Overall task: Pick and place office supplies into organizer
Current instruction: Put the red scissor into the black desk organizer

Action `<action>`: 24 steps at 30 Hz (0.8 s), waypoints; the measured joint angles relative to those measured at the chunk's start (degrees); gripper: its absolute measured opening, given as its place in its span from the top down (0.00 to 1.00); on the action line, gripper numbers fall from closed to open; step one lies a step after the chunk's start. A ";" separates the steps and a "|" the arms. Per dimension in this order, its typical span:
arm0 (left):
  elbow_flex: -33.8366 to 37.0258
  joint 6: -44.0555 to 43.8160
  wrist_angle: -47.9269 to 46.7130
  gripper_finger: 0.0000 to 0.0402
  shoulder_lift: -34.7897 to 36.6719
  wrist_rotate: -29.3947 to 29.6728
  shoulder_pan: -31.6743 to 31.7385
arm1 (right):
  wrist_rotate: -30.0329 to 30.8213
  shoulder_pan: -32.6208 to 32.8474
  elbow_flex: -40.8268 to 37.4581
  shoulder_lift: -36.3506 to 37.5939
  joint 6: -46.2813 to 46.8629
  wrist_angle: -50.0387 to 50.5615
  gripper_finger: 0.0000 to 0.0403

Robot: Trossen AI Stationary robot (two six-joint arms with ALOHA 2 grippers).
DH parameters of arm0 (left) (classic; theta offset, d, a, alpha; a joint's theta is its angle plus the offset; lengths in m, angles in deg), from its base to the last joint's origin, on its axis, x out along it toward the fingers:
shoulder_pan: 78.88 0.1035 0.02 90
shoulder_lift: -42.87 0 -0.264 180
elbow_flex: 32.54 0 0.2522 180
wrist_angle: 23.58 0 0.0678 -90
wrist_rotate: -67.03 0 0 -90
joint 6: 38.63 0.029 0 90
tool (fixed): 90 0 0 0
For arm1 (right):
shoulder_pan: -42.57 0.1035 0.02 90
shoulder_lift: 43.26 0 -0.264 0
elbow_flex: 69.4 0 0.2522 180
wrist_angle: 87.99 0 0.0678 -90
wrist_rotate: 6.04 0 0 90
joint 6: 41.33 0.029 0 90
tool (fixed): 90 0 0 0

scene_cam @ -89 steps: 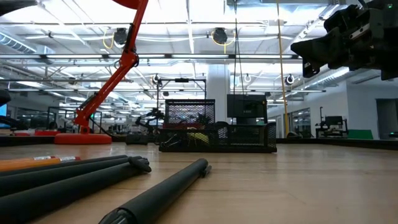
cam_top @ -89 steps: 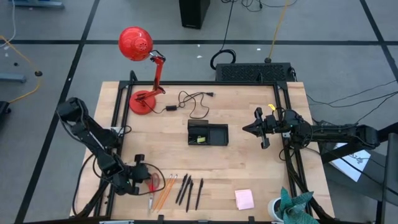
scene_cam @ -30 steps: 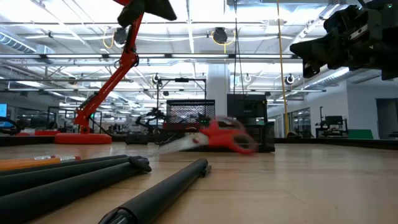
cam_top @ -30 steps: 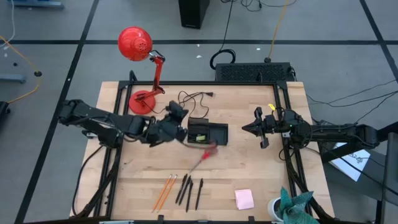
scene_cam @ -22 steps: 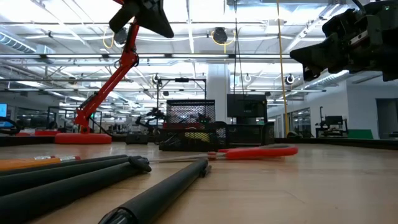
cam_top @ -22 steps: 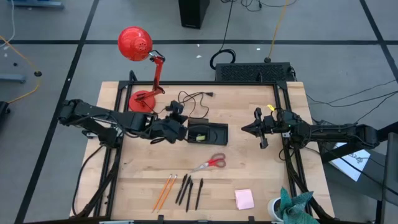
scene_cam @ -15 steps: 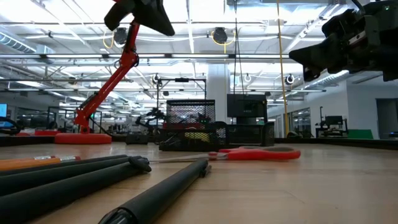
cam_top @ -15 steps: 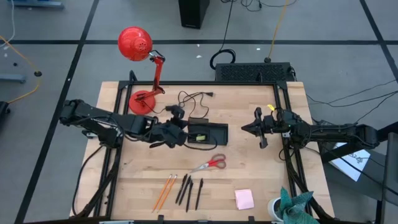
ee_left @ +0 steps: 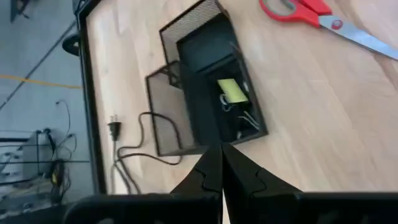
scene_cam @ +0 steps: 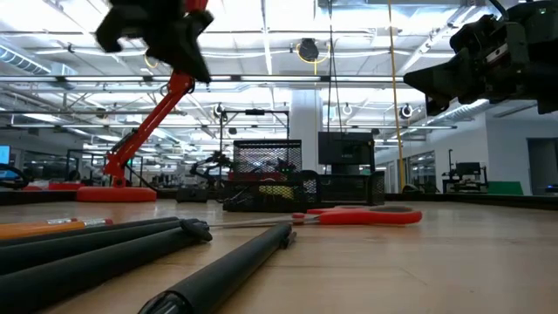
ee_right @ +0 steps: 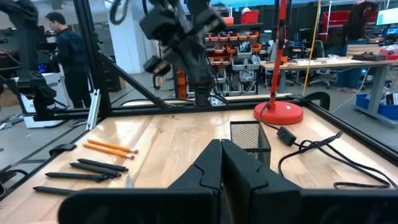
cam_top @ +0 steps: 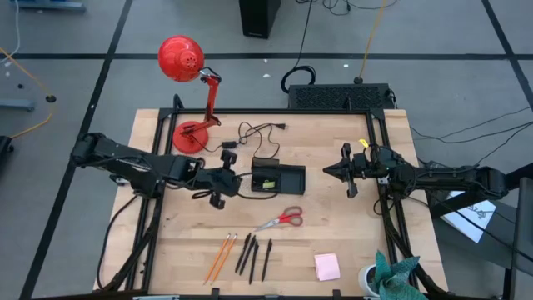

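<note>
We are between picks. Our left hand [cam_top: 218, 187] hovers empty, fingers together, just left of the organizer [cam_top: 278, 178]. The scissors [cam_top: 281, 221] lie on the bench near it, not inside. Our right hand [cam_top: 346, 171] waits closed on the right. Next we should open over the scissors and grasp them.

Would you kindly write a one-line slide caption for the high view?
Left claw, shut and empty, beside the organizer; red-handled scissors lie on the table, outside it.
</note>
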 joint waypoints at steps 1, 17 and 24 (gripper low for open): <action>2.89 -0.52 2.79 1.00 2.02 -1.45 0.10 | 0.00 0.00 0.00 0.00 0.00 -0.02 1.00; 46.14 -16.14 62.18 1.00 21.38 -11.15 -4.86 | 0.00 0.00 0.00 0.00 0.00 -0.25 1.00; 56.45 -21.54 81.00 1.00 21.24 -10.91 -6.23 | 0.00 0.00 0.00 -0.02 -0.01 -0.11 1.00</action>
